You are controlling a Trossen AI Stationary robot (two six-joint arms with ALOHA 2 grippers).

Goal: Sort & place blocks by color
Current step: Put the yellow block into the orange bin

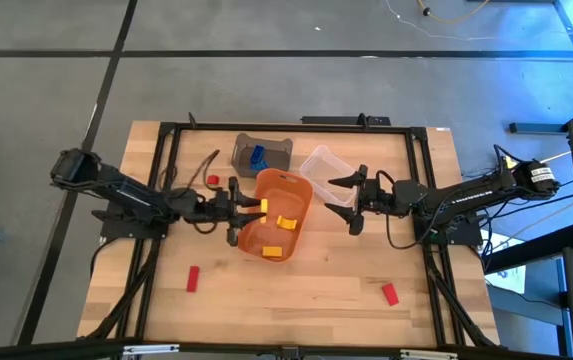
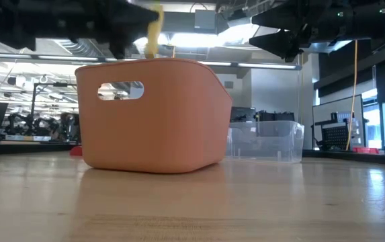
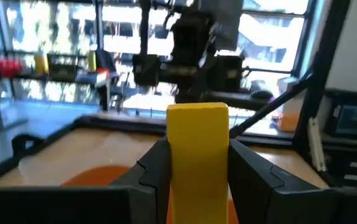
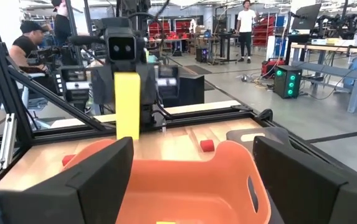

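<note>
Above the orange tub's [image 1: 278, 222] left rim, a yellow bar block [image 3: 197, 155] stands upright, clenched in the left gripper [image 1: 250, 207]. Two more yellow blocks [image 1: 286, 222] lie inside the tub. Red blocks [image 1: 193, 279] rest apart on the desk [image 1: 306, 290], and a blue block [image 1: 257, 156] sits in the grey bin [image 1: 266, 148]. The right gripper [image 1: 345, 200] hovers released at the clear bin's right edge.

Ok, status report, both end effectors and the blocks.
Left end effector shut on yellow block, held over the orange tub. Right end effector open, beside tub's other side. Red blocks loose on table. Nothing blocking the drop.
</note>
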